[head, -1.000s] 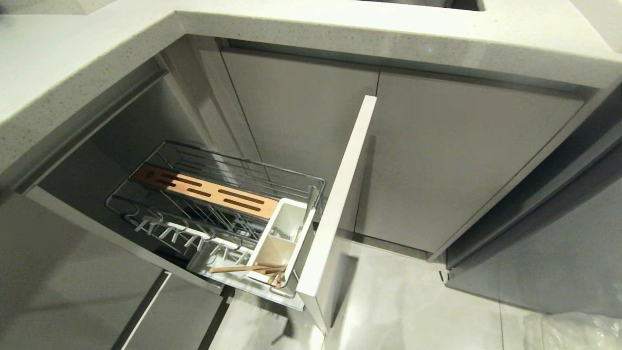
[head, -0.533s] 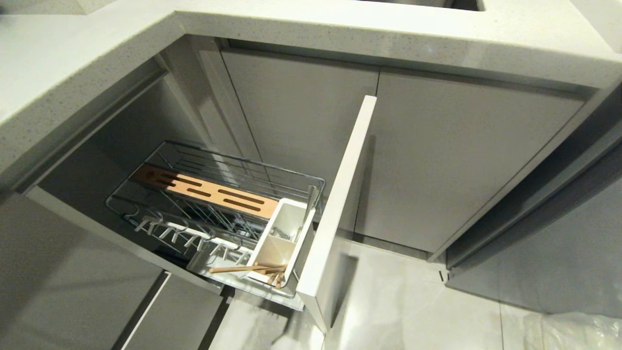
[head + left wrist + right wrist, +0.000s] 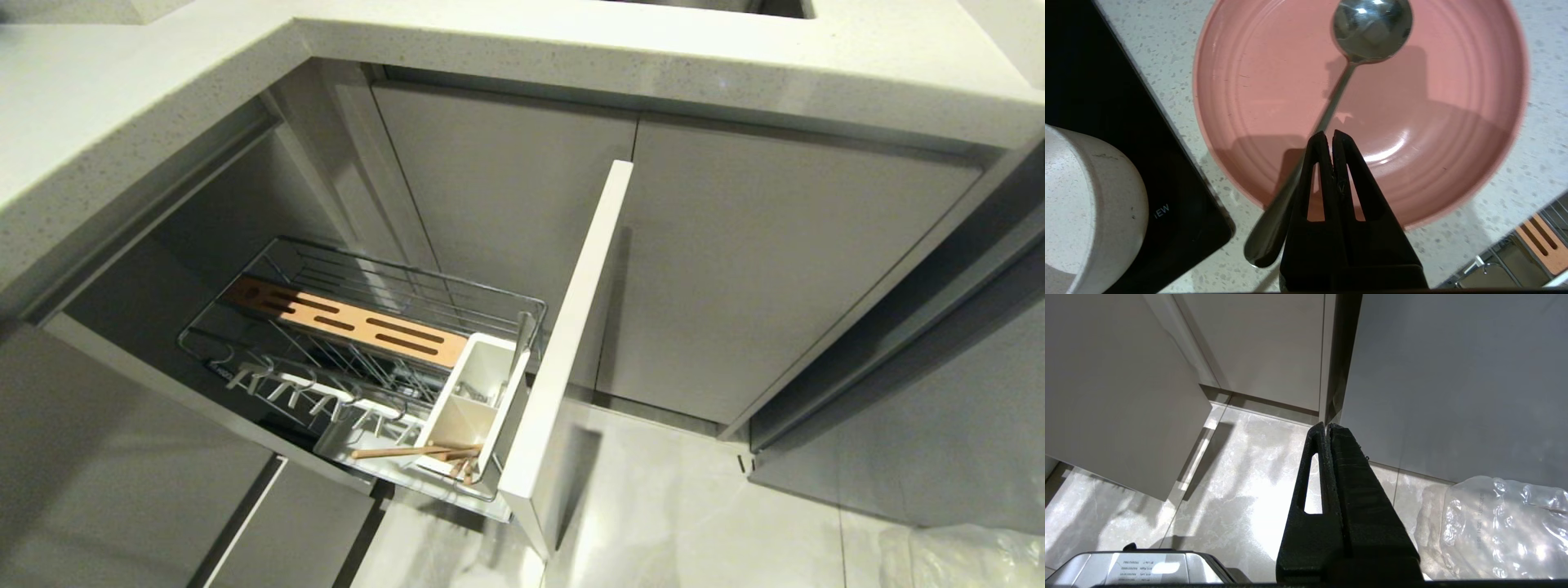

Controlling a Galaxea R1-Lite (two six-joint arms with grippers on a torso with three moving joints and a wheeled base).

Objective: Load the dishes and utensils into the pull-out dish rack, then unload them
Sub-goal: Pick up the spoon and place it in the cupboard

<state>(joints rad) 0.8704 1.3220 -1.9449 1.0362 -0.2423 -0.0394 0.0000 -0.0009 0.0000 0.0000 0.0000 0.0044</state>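
Left gripper, pressed together and empty, is above the spoon in the plate on the counter. Open the left gripper and come down to grasp the spoon's handle. Right gripper hangs closed, idle.

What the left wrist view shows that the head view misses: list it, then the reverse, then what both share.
Only the left wrist view: the left gripper shut and empty over the spoon in the pink plate, with the cream bowl and a black cooktop beside it.
Only the head view: the chopsticks lying across the white caddy, the front panel, and the cabinet doors.
Both: the speckled countertop and the rack's slotted wooden strip.
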